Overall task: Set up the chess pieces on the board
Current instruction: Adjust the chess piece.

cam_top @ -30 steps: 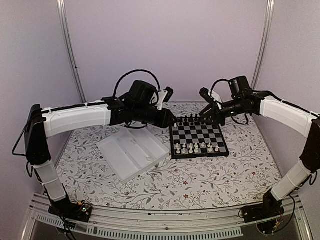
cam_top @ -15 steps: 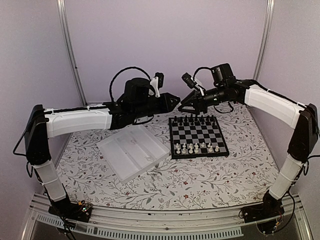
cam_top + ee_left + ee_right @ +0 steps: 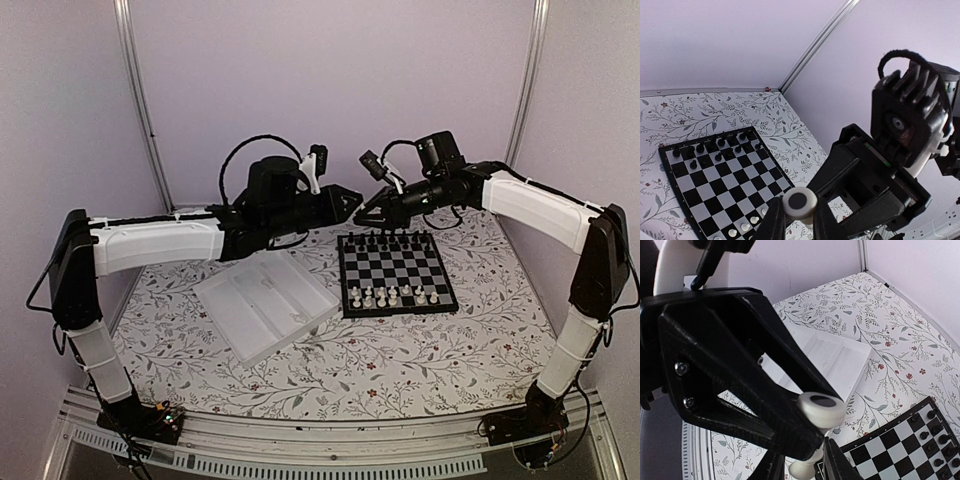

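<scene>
One white chess piece [image 3: 799,201] is held in the air between both grippers, behind the board's back-left corner. My left gripper [image 3: 799,220] is shut on its round base. My right gripper [image 3: 804,467] has its fingers close on either side of the piece's head, with the base [image 3: 822,409] pointing up. In the top view the left gripper [image 3: 352,200] and right gripper [image 3: 372,207] meet tip to tip. The board [image 3: 395,268] carries white chessmen [image 3: 392,295] on its near rows and black chessmen [image 3: 390,241] at the back.
A white compartmented tray [image 3: 265,300] lies left of the board on the flowered tablecloth. It also shows in the right wrist view [image 3: 840,357]. Walls with metal corner posts stand close behind both arms.
Both grippers rose from beside the board's back edge and came together in the air. In the last half second they barely moved.
</scene>
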